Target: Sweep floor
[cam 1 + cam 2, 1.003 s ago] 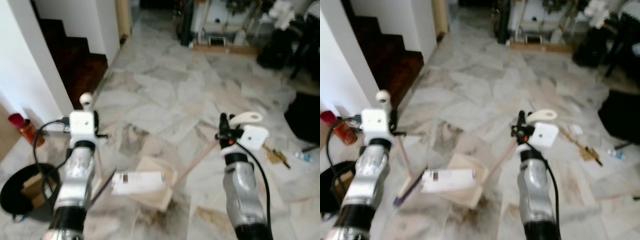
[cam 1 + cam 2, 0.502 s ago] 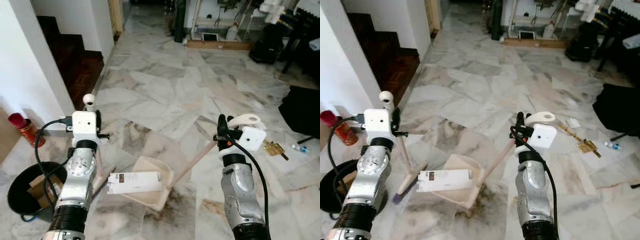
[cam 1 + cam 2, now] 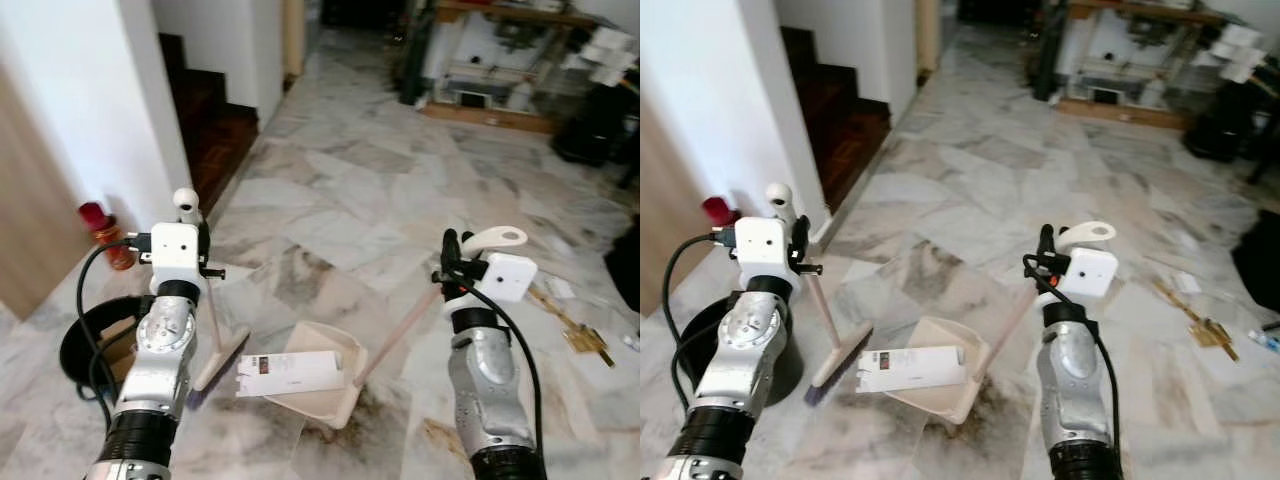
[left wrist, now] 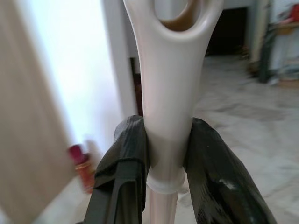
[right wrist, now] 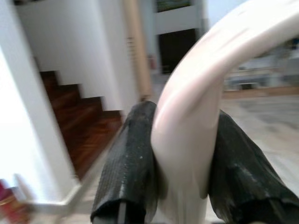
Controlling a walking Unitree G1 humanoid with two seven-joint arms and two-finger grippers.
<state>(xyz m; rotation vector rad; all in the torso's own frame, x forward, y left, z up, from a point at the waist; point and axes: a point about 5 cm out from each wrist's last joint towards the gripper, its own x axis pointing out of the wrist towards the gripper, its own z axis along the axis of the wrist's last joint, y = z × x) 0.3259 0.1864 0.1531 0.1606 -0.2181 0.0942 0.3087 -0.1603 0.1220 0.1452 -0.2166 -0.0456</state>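
My left gripper (image 3: 200,243) is shut on the pale handle of a small broom (image 3: 213,320); its brush head (image 3: 214,366) rests on the marble floor just left of the dustpan. In the left wrist view both black fingers (image 4: 122,164) clamp that handle (image 4: 169,107). My right gripper (image 3: 450,262) is shut on the looped end of the dustpan's long handle (image 3: 400,322). The cream dustpan (image 3: 335,402) lies on the floor between my arms, with a flat white box (image 3: 290,373) in it. The right wrist view shows black fingers (image 5: 133,154) around the handle (image 5: 189,126).
A black round bin (image 3: 85,335) with cardboard in it sits at my left. A red can (image 3: 103,227) stands by the white wall. Dark wooden stairs (image 3: 205,110) rise behind it. Small litter (image 3: 577,333) lies on the floor at right; shelves and clutter line the far side.
The whole picture has shifted, so my head has turned left and the wall now takes more of the view. Both grippers hold their handles as before; the blur has gone.
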